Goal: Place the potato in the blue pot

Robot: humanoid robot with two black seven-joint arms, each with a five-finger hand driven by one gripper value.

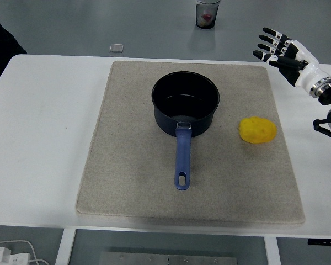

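A yellow potato [257, 130] lies on the grey mat [127, 165], right of the pot. The dark blue pot [185, 102] stands upright in the mat's upper middle, empty, its blue handle [182, 157] pointing toward the near edge. My right hand [281, 48] hovers at the far right, above and beyond the potato and well apart from it, fingers spread and pointing left, holding nothing. The left arm does not show.
The white table [44, 127] carries the mat. A small clear square object [116, 48] sits at the table's far edge. A cup [207, 13] stands on the floor beyond. White cables [11, 253] lie at the bottom left.
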